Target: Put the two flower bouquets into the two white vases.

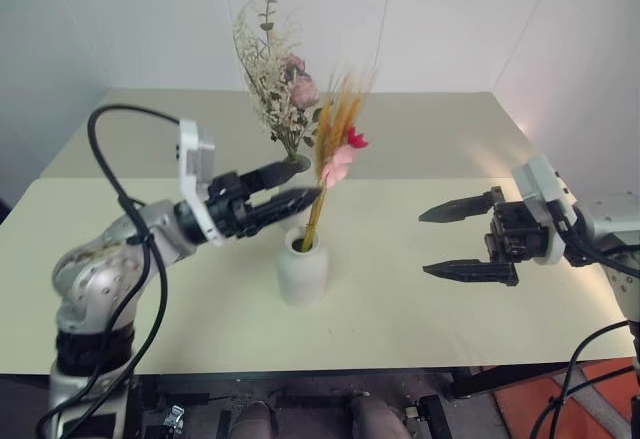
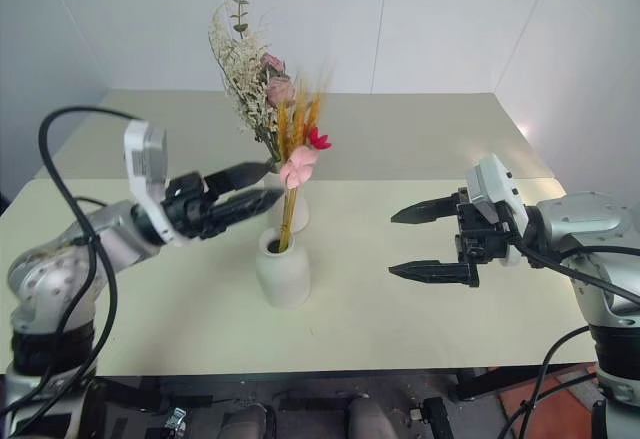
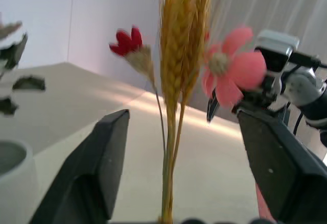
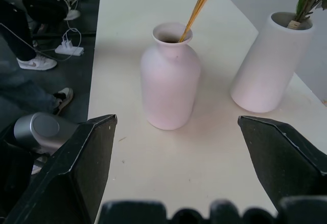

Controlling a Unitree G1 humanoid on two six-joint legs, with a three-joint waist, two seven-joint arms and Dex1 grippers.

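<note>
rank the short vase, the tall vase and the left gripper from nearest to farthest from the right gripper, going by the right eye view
1. Short vase: nearest the right gripper, at the table's middle, holding the wheat-like bunch.
2. Tall vase: just behind it, a little farther.
3. Left gripper: about level with the tall vase; too close to call.

Short round white vase upright mid-desk, holding slim golden wheat bunch with pink and red flowers, leaning slightly. Just behind, taller white vase holding bushy bunch of leaves, cream sprigs, pink roses.
</note>
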